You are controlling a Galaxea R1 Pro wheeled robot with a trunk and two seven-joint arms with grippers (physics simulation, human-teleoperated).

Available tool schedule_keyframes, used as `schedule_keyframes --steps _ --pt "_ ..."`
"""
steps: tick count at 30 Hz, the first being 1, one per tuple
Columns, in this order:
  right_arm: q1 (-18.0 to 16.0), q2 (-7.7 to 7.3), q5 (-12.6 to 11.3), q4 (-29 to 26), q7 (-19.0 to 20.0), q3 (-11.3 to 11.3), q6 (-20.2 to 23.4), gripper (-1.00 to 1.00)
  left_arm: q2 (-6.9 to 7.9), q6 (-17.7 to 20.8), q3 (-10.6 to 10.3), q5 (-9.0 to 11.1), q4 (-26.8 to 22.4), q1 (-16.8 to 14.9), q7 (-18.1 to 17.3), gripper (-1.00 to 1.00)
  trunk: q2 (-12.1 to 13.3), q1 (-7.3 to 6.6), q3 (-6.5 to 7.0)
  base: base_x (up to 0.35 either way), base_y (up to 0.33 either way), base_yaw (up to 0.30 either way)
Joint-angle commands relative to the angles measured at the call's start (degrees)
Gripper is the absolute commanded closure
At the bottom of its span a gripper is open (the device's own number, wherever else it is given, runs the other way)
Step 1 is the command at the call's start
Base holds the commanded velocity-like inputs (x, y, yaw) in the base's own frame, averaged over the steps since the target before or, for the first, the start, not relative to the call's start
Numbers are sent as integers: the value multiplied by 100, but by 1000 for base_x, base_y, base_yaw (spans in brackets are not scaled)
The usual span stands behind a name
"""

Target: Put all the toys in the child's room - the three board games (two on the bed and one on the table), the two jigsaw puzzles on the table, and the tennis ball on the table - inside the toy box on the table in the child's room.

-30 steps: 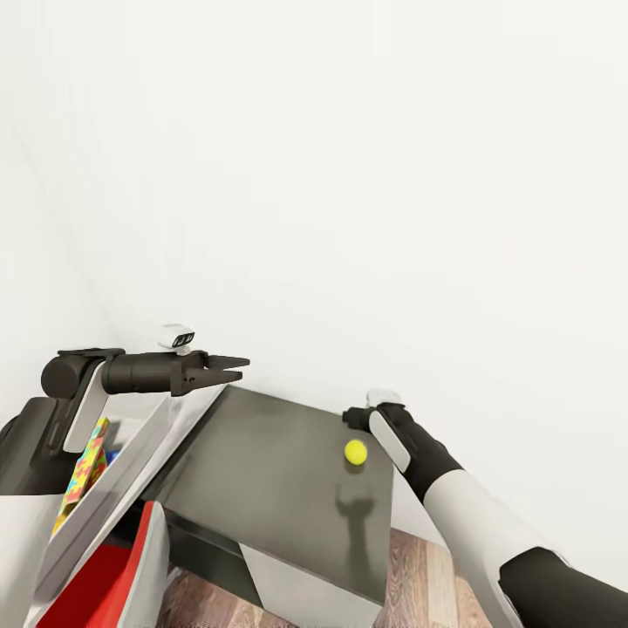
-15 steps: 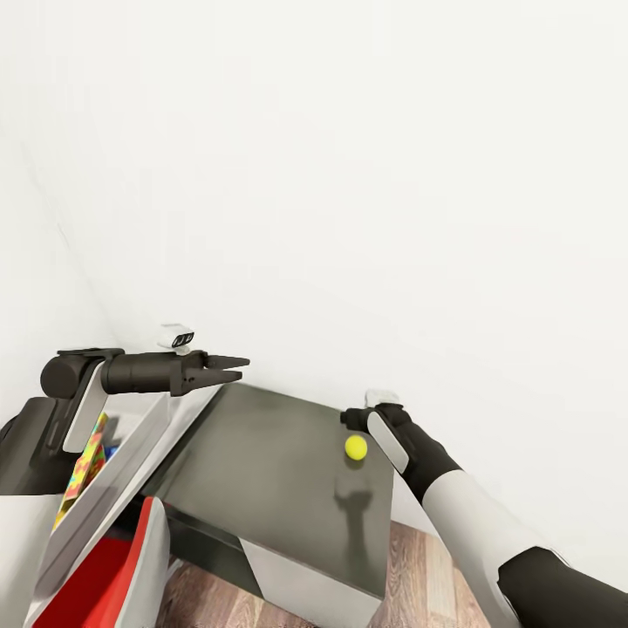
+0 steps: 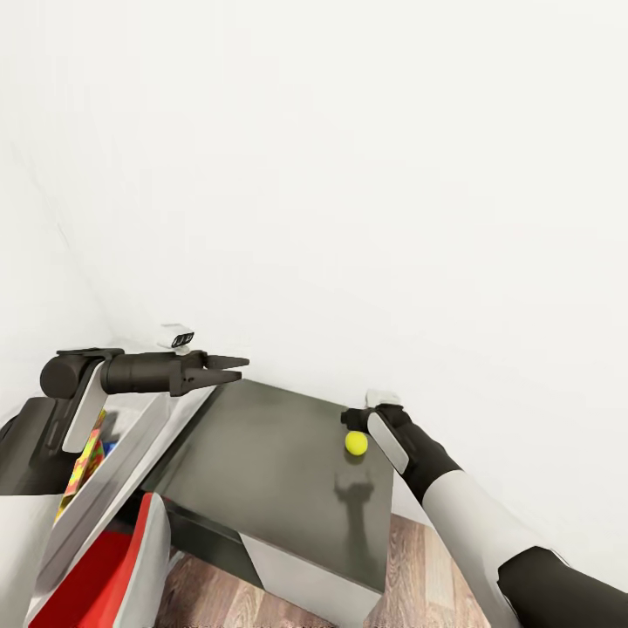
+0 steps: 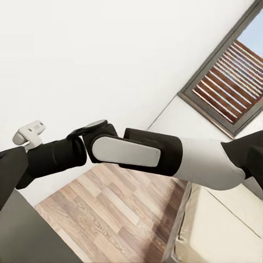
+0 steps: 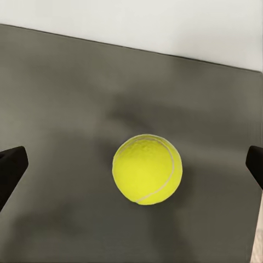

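Jaws of right gripper (image 5: 131, 164) wide apart above tennis ball (image 5: 147, 169) on table (image 3: 262, 471); left gripper (image 3: 228, 368) open, near table.

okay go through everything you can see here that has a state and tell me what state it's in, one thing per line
tennis ball: resting on the table, not gripped.
right gripper: open, fingers wide either side of the ball, not touching it.
left gripper: held in the air near the toy box, holding nothing, jaws wide apart.
toy box: open, a colourful box standing inside.
table: bears the ball.
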Motion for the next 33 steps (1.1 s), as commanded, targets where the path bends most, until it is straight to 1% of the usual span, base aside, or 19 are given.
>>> schedule_keyframes --steps 1,5,9,33 --pt "-6 -6 -60 13 -53 24 -45 -100 5 61 -5 22 0 -6 -6 -100 -13 3 -21 0 0 0" --pt "-6 -15 -60 95 -48 24 -168 -100 5 65 -1 22 -7 -13 -9 -100 -13 3 -58 0 0 0" --pt "-7 -21 -60 121 -49 24 -201 -100 6 66 0 22 -8 -15 -9 -100 -13 3 -95 0 0 0" --pt "-14 -20 -52 128 -51 17 -221 -100 6 58 0 22 -8 -15 -9 -100 -13 3 -315 0 0 0"
